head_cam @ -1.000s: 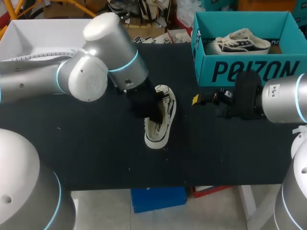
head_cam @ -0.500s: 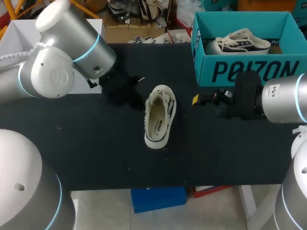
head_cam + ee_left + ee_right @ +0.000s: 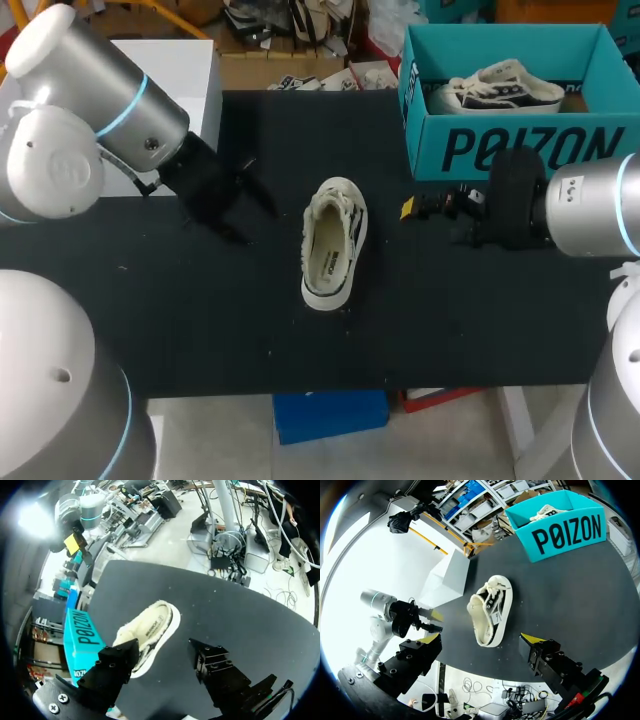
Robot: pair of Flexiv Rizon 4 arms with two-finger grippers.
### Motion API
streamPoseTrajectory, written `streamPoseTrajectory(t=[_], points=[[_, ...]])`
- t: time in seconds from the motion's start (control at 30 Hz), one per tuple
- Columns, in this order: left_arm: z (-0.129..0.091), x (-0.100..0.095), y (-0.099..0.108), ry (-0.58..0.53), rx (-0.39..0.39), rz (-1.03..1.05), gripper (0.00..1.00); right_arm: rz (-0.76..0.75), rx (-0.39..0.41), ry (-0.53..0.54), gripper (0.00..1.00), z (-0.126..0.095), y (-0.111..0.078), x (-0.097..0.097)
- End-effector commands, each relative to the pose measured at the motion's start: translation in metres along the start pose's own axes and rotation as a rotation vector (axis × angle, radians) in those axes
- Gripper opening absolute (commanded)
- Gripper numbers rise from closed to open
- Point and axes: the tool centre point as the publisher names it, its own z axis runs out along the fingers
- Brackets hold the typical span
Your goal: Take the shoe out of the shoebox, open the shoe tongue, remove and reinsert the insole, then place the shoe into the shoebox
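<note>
In the head view, the shoe (image 3: 333,243) sits on its sole in the middle of the black table (image 3: 200,320), open side up, heel toward 6 o'clock. My left gripper (image 3: 246,208) hangs at the shoe's 9 o'clock, near it but not touching, with its fingers spread wide and holding nothing. My right gripper (image 3: 415,208) is at the shoe's 3 o'clock, also apart from it. The blue-green shoebox (image 3: 520,150) stands at the shoe's 2 o'clock, with 1 more shoe (image 3: 497,87) inside it. In the left wrist view, the left gripper (image 3: 164,652) is wide open and empty, and the shoe (image 3: 150,632) lies just ahead, at about its 11 o'clock. In the right wrist view, the right gripper (image 3: 481,641) has its 2 yellow tips far apart with nothing in them. The shoe (image 3: 492,610) lies ahead at 12 o'clock and the shoebox (image 3: 565,532) is farther off at 1 o'clock.
</note>
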Motion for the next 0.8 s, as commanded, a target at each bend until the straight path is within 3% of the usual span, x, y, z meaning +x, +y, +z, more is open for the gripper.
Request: streamPoseTrajectory(t=[0.03,0.37,0.43,0.63,0.7,0.8], points=[[-0.005,-0.003,-0.002,0.029,-0.005,-0.001,1.00,0.000,0.000,-0.002,1.00,0.000,0.000,0.001],[-0.005,-0.003,-0.002,0.029,-0.005,-0.001,1.00,0.000,0.000,-0.002,1.00,0.000,0.000,0.001],[-0.004,-0.003,-0.002,-0.010,0.012,-0.093,1.00,0.000,0.000,-0.002,1.00,0.000,0.000,0.001],[-0.007,-0.009,0.005,-0.037,-0.064,-0.274,1.00,0.000,0.000,-0.002,1.00,0.000,0.000,0.001],[-0.008,-0.011,0.009,-0.038,-0.130,-0.447,1.00,0.000,0.000,-0.002,1.00,0.000,0.000,0.001],[-0.010,-0.019,0.012,-0.092,-0.128,-0.673,1.00,0.000,0.000,-0.002,1.00,0.000,0.000,0.001]])
